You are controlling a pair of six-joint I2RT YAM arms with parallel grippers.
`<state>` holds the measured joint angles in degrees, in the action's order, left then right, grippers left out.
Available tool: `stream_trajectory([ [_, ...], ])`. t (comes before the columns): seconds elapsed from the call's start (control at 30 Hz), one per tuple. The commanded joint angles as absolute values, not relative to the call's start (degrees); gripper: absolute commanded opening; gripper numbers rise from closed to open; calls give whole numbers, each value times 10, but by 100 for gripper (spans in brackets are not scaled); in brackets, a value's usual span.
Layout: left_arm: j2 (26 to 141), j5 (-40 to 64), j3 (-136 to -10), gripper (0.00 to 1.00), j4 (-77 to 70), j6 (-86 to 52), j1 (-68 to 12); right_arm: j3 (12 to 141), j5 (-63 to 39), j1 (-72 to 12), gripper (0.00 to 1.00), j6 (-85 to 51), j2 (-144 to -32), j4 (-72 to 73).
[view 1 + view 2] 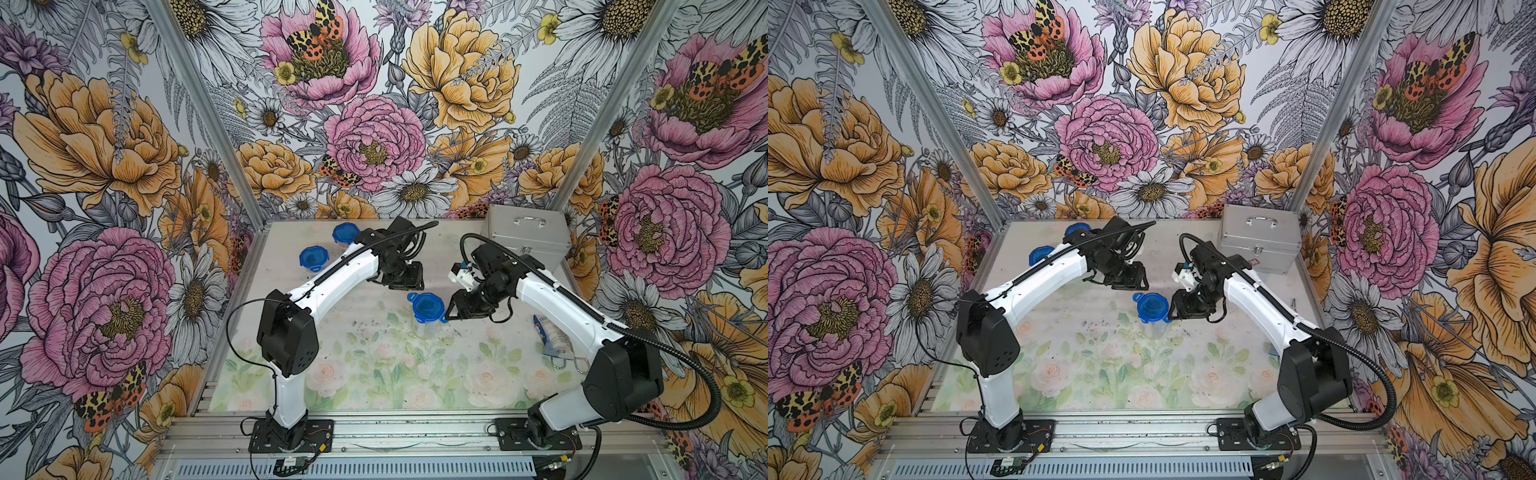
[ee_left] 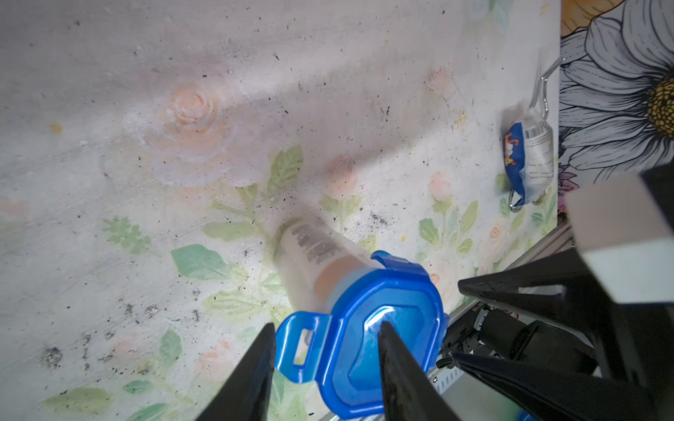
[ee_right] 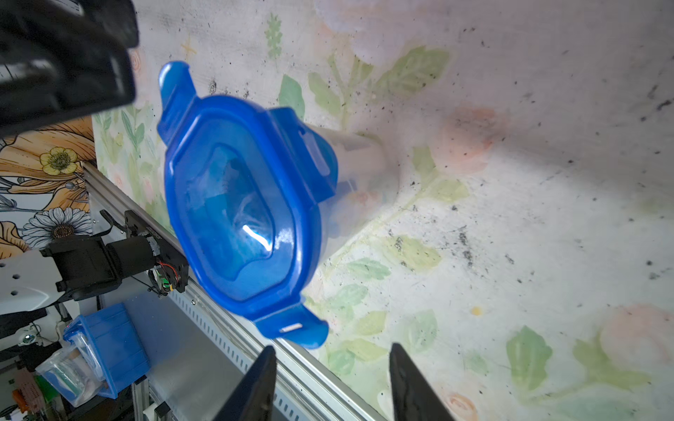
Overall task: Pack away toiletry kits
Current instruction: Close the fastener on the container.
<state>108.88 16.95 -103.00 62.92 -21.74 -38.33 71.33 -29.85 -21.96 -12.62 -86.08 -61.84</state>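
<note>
Cup: clear plastic cup with a blue four-tabbed lid (image 1: 428,308), upright mid-tabletop (image 1: 374,374), lid on.
Left hand (image 2: 327,324): fingers spread, holding nothing, hovering above the lid.
Right hand (image 3: 333,346): spread too, empty, tips just beside a lid tab.
Others: two more blue-lidded cups (image 1: 313,257) (image 1: 345,232), far left corner.
Case: silver metal case (image 1: 528,237), far right corner.

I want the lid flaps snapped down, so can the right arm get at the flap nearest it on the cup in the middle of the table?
Probably yes. The right hand is open just beside the cup, and the flap sticks out toward its fingers with nothing between.
</note>
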Motion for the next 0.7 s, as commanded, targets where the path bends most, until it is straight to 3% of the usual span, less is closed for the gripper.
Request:
stream_trajectory([
  [0.0, 1083, 193, -1035, 46, 630, -197, -392, 714, -300, -226, 50, -135, -871, -605],
  [0.67, 1070, 228, -983, 49, 625, -225, -406, 732, -295, -227, 49, -144, -926, -572],
])
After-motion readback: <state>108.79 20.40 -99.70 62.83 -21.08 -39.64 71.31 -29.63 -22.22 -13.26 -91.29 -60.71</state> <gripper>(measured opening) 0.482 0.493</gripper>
